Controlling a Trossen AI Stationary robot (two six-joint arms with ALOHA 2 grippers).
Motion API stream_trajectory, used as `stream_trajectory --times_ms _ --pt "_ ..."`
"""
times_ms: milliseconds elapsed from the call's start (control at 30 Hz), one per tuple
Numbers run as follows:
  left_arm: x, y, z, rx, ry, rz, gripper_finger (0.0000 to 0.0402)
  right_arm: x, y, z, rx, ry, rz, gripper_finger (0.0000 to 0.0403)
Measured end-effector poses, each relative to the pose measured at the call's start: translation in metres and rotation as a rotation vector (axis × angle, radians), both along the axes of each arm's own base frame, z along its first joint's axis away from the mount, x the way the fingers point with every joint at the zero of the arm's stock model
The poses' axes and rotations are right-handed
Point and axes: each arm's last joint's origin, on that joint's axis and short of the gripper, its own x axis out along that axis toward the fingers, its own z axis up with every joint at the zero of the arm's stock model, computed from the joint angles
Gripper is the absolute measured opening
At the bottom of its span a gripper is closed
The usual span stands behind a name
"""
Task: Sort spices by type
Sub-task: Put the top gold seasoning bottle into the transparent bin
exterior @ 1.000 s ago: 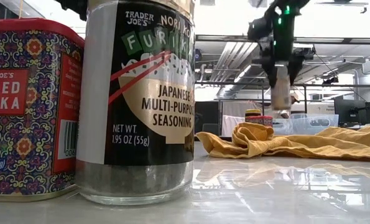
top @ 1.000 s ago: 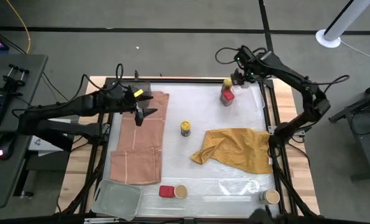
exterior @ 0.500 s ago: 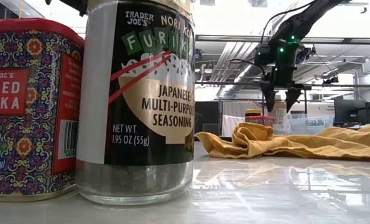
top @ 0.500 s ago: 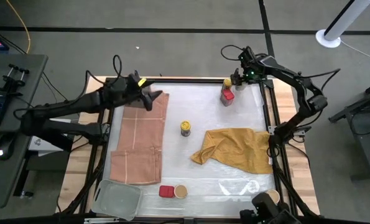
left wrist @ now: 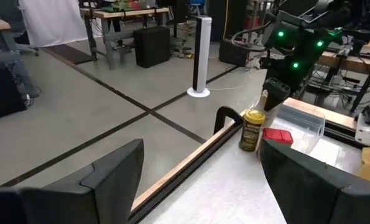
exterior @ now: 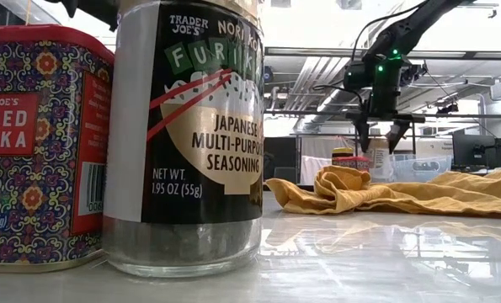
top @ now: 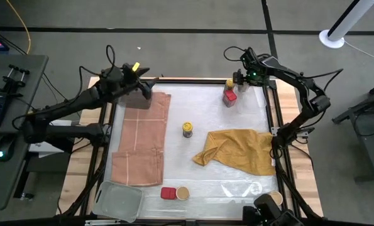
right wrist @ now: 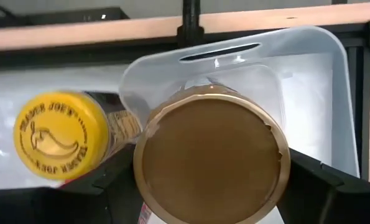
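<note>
My right gripper (top: 240,80) holds a tan-topped jar at the table's far right corner, fingers pointing down on either side of it. The jar stands beside a yellow-capped jar (right wrist: 60,142) and a red tin (top: 229,96). Another yellow-capped jar (top: 187,129) stands mid-table. A red tin (top: 168,193) and a tan-topped jar (top: 182,193) sit at the near edge, and one more tan-topped jar (top: 275,198) stands near right. My left gripper (top: 143,88) is open at the far left, above the pink cloth's far edge.
A mustard-yellow cloth (top: 237,150) lies crumpled right of centre. A pink cloth (top: 143,138) is spread on the left. A clear tray (top: 119,201) sits at the near left corner, and a clear bin (right wrist: 296,62) stands just to the right of the far-right jars.
My right gripper has lowered the tan-topped jar beside the red tin and the yellow-capped jar at the far right. My left gripper has moved from over the pink cloth toward the table's far edge.
</note>
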Motion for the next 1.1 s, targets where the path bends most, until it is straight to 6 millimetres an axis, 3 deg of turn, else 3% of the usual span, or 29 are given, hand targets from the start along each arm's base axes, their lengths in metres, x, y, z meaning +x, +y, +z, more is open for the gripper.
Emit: stream_trajectory --times_ms 433,767,1100 --pt "-0.010 0.015 -0.001 -0.022 -0.009 -0.022 0.0306 0.003 0.001 -0.001 0.000 -0.028 -0.103 0.0279" --pt "-0.013 0.019 -0.001 -0.024 -0.010 -0.005 0.0306 0.008 -0.005 -0.017 0.074 -0.025 -0.102 0.0280" --pt "-0.014 0.019 -0.001 -0.024 -0.011 -0.002 0.0306 0.009 -0.006 -0.017 0.054 -0.004 0.047 0.0280"
